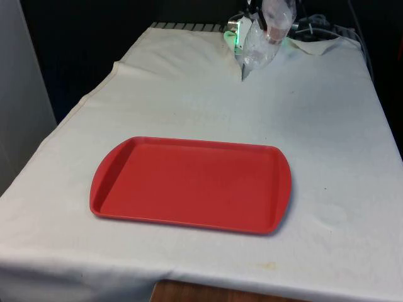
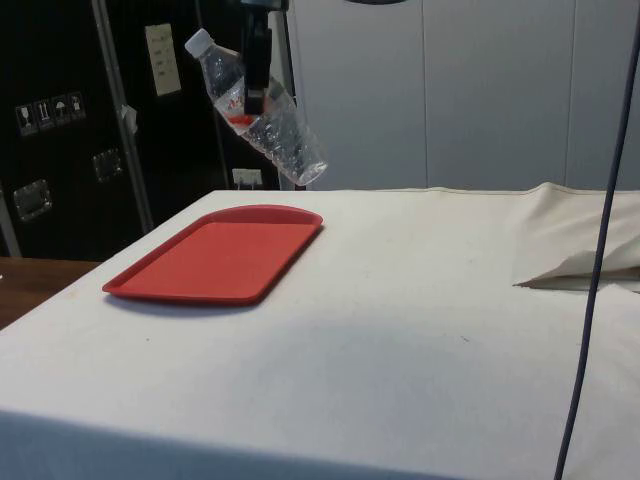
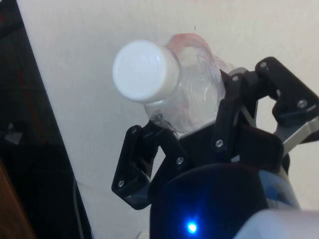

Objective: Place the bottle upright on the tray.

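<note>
side view: a clear, ribbed plastic bottle (image 2: pixel 262 112) with a white screw cap (image 2: pixel 200 41) and a red band on its label hangs in the air, well above the white tablecloth (image 2: pixel 420 300). the black two-finger gripper (image 2: pixel 257 72) comes down from above and is closed on the bottle's upper half, just below the shoulder. the bottle is tilted steeply, cap high and pointing toward the dark cabinets, base low and pointing the other way. its base hangs above the cloth clear of a flat red plastic tray (image 2: pixel 220 257) with a raised rim and rounded corners; the bottle touches neither the tray nor the cloth.

in the front view the tray (image 1: pixel 189 185) lies on the cloth toward the near end of the table, a little to the front view's left of centre, with nothing on it. the bottle (image 1: pixel 261 39) shows at the far end of the table, well apart from the tray, slanted.

in the wrist view the white cap (image 3: pixel 145 70) faces the camera, and the bottle's clear body (image 3: pixel 197 99) sits between the two black fingers (image 3: pixel 234 107), which press against its sides. the cloth (image 3: pixel 99 30) lies beneath it.

a fold of cloth (image 2: pixel 575 250) is bunched at the table's edge in the side view.
</note>
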